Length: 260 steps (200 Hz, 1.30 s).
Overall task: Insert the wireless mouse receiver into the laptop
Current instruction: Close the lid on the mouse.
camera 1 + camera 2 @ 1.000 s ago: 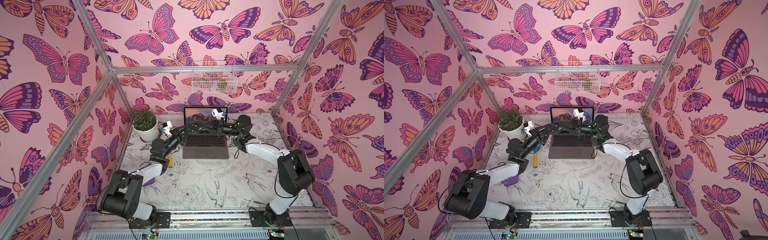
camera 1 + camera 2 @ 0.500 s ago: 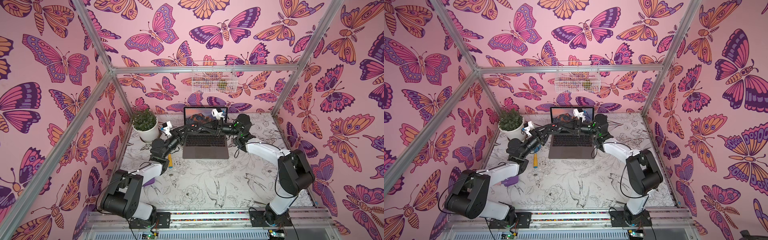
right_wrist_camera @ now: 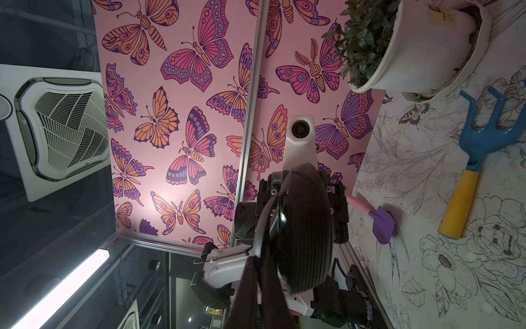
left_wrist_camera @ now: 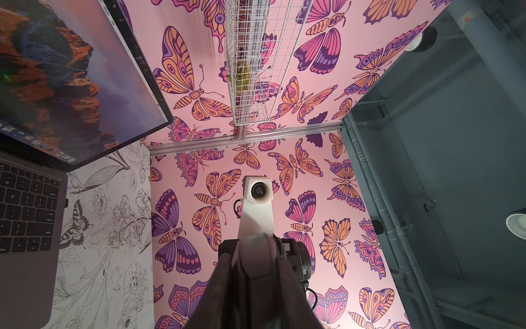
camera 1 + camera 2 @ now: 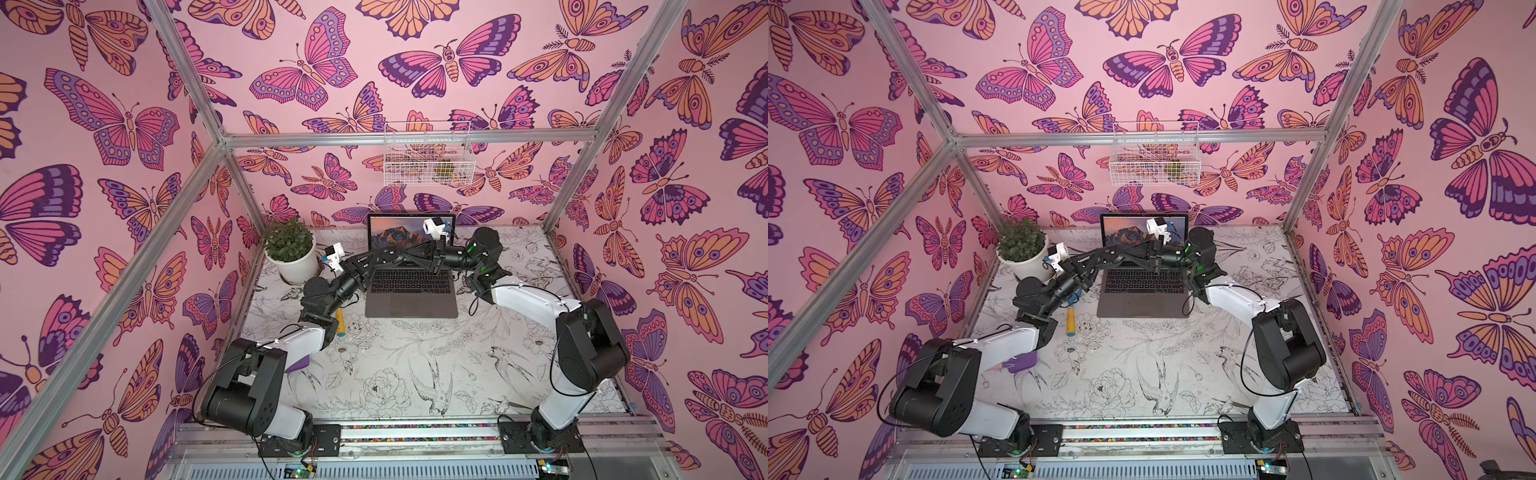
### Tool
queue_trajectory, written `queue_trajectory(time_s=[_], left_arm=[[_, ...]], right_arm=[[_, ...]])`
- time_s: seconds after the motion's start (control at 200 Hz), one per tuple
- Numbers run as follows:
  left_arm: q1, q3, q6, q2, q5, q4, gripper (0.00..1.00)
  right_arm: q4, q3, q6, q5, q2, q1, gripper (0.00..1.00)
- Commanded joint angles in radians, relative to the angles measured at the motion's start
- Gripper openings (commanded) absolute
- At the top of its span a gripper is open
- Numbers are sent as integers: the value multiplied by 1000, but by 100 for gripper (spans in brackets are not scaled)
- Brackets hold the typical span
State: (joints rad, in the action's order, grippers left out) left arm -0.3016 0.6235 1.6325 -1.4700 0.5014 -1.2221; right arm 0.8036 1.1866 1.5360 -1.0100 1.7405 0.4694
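Note:
The laptop (image 5: 411, 301) stands open at the back of the table, its screen (image 4: 57, 71) showing orange mountains. Both grippers meet just above its keyboard near the hinge in both top views. My left gripper (image 4: 255, 266) is shut on the wireless mouse (image 4: 256, 250), which bulges rounded between its two fingers. In the right wrist view the same mouse (image 3: 304, 228) is a black ribbed oval, and my right gripper (image 3: 266, 256) is shut with its tips against the mouse's pale rim. The receiver is too small to make out.
A potted plant (image 5: 291, 253) in a white pot stands left of the laptop. A blue rake with a yellow handle (image 5: 1070, 322) and a purple shovel (image 5: 1021, 361) lie under the left arm. A wire basket (image 5: 428, 158) hangs on the back wall.

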Motion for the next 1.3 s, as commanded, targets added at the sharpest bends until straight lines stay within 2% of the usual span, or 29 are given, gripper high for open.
queue_trajectory(time_s=[0.0,1.047,1.297], left_arm=[[-5,1,10,14,7,-100,0],[-5,7,19,1,13,-114,0],[-5,4,17,1,11,-117,0]], right_arm=[[-51,18,-31,15,-5,3,6],[-89,52,-47,14,13,18,9],[-140,62,-83,19,3,18,13]])
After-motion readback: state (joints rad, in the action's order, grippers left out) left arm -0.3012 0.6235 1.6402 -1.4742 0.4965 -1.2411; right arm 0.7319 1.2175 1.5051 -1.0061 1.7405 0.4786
